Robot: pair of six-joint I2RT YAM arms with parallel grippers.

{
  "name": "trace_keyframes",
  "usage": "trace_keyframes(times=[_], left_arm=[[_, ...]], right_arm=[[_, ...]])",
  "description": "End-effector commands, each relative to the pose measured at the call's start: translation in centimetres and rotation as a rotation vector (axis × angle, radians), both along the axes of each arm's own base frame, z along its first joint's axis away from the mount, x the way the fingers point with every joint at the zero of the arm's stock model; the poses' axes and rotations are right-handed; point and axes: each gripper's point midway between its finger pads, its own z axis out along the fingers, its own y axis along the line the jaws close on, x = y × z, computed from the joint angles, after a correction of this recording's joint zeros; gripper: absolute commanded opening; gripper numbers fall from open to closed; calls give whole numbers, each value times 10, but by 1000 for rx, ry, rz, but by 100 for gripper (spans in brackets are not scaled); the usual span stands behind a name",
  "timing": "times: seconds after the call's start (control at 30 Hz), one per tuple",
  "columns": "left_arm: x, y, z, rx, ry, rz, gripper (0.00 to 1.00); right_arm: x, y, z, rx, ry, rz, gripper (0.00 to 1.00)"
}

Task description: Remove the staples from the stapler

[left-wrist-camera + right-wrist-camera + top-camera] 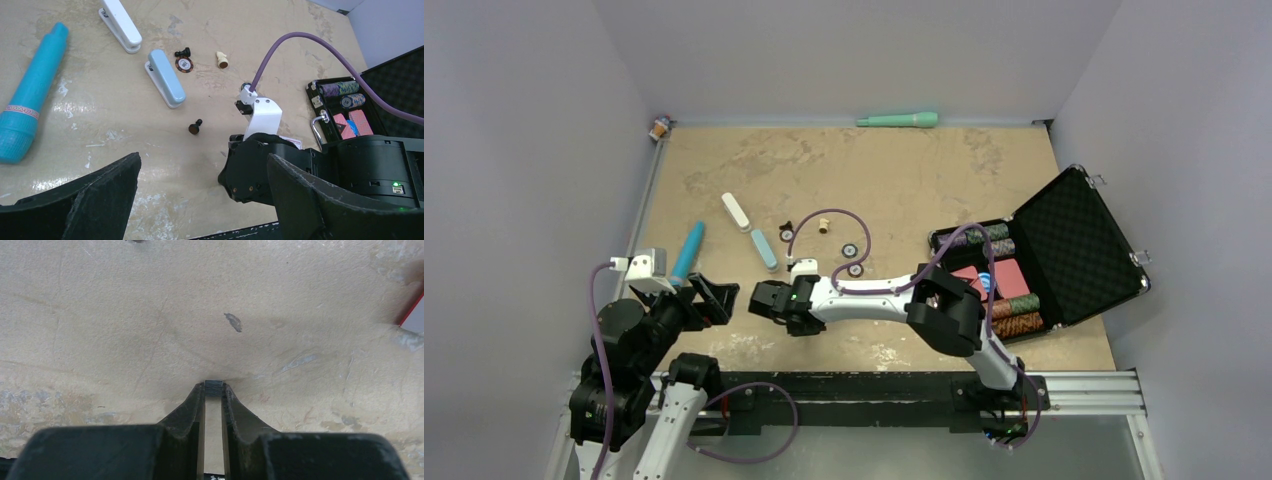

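1. Nearest, the left arm sits folded at the near-left corner of the mottled beige counter (904, 180). The black left pincer (712, 300) is spread wide and holds nothing, and it faces the right arm's tool.
2. Just beside it, the right arm reaches leftward with its white forearm low. The black right pincer (213, 391) is drawn narrow, nipping the tiny silvery-grey strip of staples (213, 387) at its very tips. It is close over the counter, but I cannot tell whether the strip touches.
3. Judging by this, the strip is already out. What seems left is to set it down and let go.
4. Farther back, well apart from both arms, two small slim staplers lie closed. One is white and the other light blue, and I cannot make out the hinges.
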Motion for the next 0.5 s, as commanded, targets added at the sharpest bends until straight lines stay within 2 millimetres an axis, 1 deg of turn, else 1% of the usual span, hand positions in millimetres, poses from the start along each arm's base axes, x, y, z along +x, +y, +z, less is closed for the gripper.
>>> trace_keyframes(times=[0.0, 0.27, 0.37, 0.47], left_arm=[[5, -1, 7, 12, -35, -8, 99], [6, 0, 6, 14, -29, -5, 99], [7, 0, 5, 13, -25, -3, 99], [7, 0, 5, 14, -22, -3, 99]], right_arm=[[8, -4, 35, 26, -62, -19, 12], [14, -18, 45, 19, -90, -41, 13], [19, -29, 47, 12, -100, -62, 14], [27, -43, 50, 5, -113, -91, 14]])
